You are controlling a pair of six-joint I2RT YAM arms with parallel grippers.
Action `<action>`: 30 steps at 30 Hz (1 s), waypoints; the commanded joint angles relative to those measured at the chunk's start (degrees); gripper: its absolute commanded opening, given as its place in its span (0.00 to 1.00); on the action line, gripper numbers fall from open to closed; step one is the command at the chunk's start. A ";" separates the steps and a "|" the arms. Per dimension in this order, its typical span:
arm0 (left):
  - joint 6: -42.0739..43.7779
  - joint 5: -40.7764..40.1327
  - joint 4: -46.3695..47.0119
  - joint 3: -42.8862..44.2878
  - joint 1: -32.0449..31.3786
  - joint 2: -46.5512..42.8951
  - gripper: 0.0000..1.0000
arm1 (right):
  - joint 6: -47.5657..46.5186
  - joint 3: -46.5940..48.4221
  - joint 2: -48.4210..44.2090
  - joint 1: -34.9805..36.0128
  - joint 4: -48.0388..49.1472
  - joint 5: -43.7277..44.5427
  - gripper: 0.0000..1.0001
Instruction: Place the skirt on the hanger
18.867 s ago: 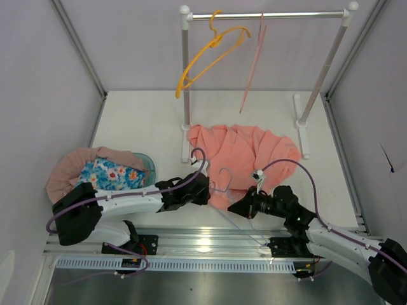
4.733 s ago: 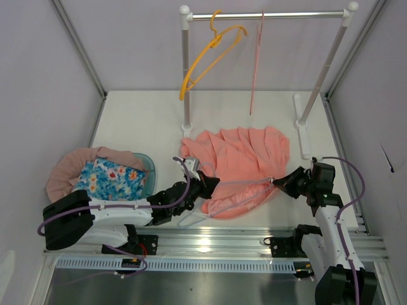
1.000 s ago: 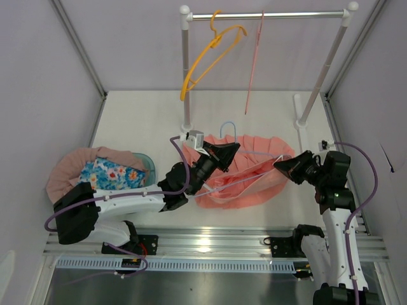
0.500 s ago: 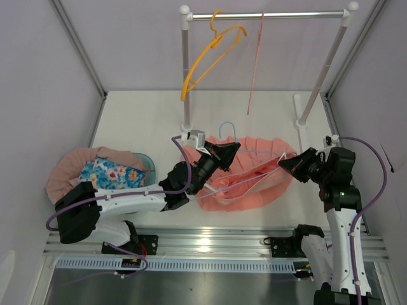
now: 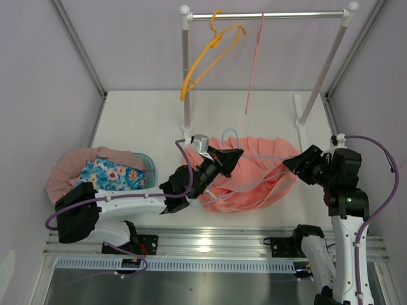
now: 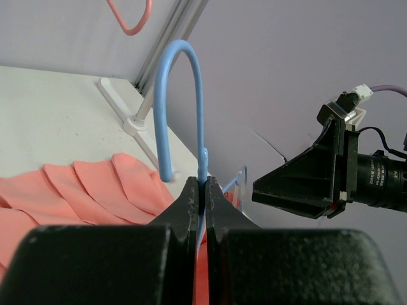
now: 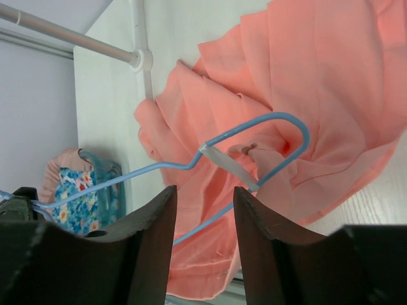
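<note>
1. Carries the right tool (image 5: 296, 164) slightly farther right than half a second ago, fingers apart and gripping nothing.
2. Clamps the left tool (image 6: 202, 184) tight on the blue hanger (image 6: 160, 108) neck.
3. Leaves the skirt (image 5: 254, 184) draped on the hanger between both tools, mid worktop (image 5: 140, 127).

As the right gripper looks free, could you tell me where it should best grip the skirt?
Probably the small bunched fold of the skirt at the rounded end of the blue hanger. Come in from the right, where the open right gripper faces it. That fold sticks out enough to pinch.
</note>
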 commanded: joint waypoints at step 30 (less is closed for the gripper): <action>-5.18 27.00 0.85 3.57 7.81 -0.35 0.00 | -21.47 3.84 2.93 29.35 17.37 -2.64 0.59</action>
